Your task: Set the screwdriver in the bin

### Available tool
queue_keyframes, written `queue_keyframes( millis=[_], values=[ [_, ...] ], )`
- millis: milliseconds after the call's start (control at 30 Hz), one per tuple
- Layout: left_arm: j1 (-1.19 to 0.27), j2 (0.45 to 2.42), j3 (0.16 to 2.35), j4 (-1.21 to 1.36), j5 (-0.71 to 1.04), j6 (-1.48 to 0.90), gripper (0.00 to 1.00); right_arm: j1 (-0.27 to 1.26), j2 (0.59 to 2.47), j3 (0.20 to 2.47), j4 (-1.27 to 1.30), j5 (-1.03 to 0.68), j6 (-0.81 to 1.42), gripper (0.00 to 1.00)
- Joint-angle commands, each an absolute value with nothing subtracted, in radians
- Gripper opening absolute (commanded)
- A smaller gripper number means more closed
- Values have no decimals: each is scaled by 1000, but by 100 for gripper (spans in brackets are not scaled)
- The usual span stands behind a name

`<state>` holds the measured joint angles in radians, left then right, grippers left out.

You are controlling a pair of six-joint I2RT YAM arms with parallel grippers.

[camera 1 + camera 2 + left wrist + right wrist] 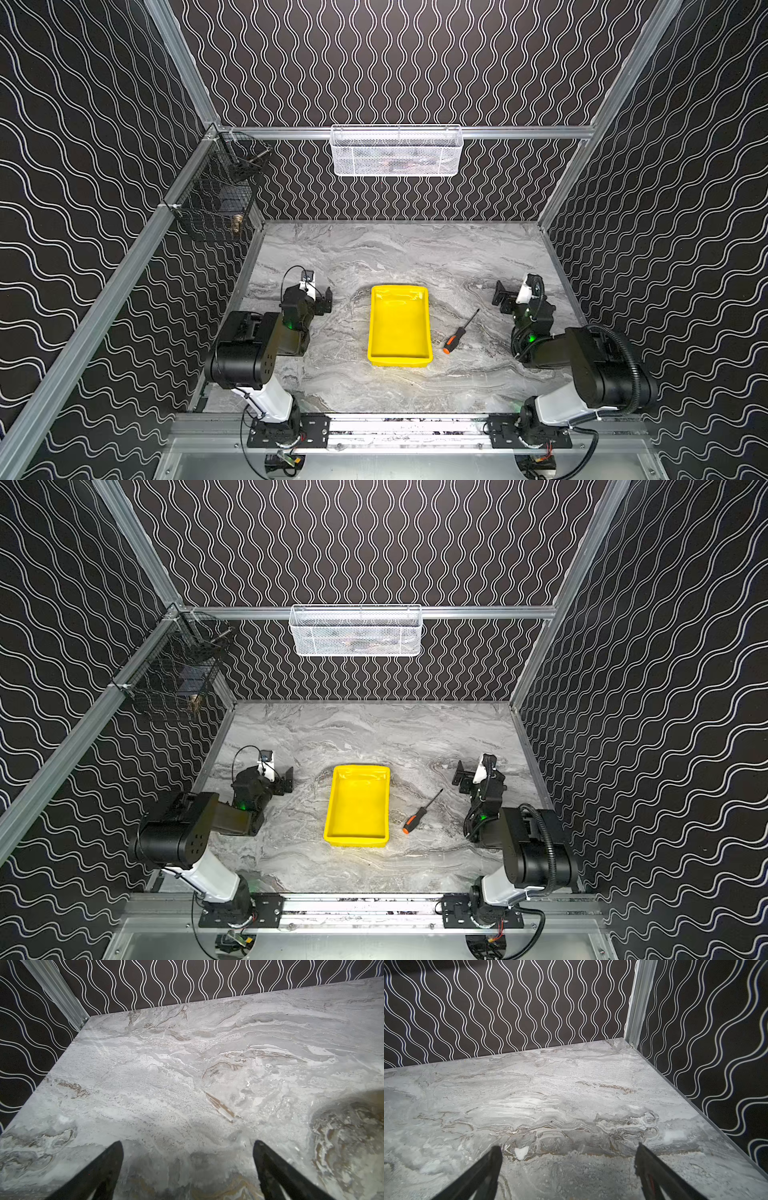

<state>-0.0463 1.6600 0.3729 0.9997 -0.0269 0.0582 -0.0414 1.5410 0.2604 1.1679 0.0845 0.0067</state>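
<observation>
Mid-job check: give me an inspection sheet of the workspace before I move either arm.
Surface: grey marbled table, no spills seen.
Job's things: screwdriver lies flat on the table, right of the bin in both top views, apart from it, orange end toward the front; bin empty.
Clutter: nothing seen.
Grippers: left gripper and right gripper both open, empty, over bare table.
Cables: cable loop at the left wrist; ribbed hose on the right arm; neither near the job's things.
Surroundings: white mesh basket hung at the back, black wire basket at the left, patterned walls.
</observation>
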Motion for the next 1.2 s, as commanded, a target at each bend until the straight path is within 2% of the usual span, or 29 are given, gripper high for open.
queue_keyframes(
  millis=[0, 1167],
  values=[
    [-49, 1657, 373, 1018, -38, 71, 99, -42, 1543, 261, 1190, 77, -5, 100],
    [-44, 1658, 377, 1013, -28, 66, 99, -43, 1543, 265, 1180, 68, -3, 99]
  ],
)
